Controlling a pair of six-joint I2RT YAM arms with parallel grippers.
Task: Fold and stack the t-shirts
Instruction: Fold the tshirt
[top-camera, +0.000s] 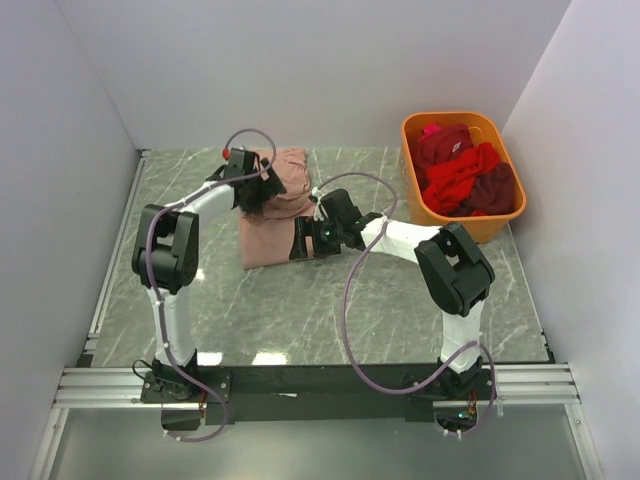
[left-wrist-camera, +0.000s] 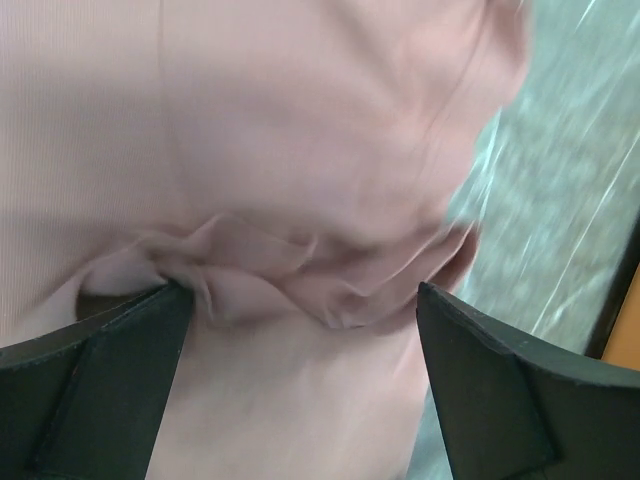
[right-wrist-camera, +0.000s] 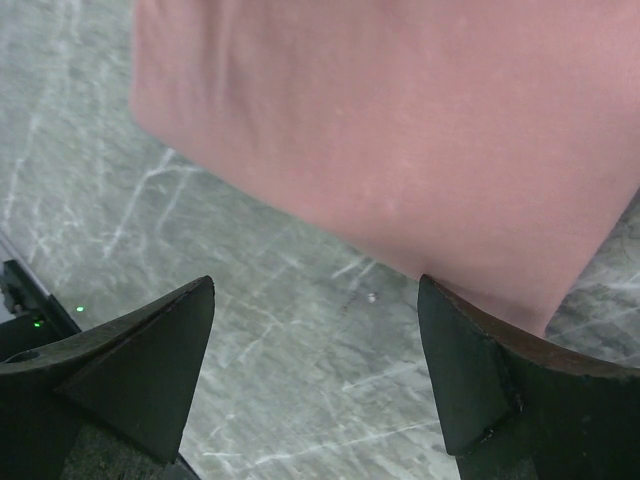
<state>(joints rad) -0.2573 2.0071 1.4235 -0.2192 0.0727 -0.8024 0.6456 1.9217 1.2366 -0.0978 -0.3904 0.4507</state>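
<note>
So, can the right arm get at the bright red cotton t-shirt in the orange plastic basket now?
Probably yes. The orange basket stands open-topped on that arm's side, the bright red t-shirt lies on top, and the right gripper is open and empty.

The place looks like a robot test cell in a lab, not a home. Plain white walls (top-camera: 300, 60) close in a small table (top-camera: 290, 310) with a marble pattern on three sides. A left arm (top-camera: 168, 255) and a right arm (top-camera: 455, 268) are bolted to a metal rail (top-camera: 110, 385) at the table's near edge, and purple cables (top-camera: 345, 290) hang loose.
</note>
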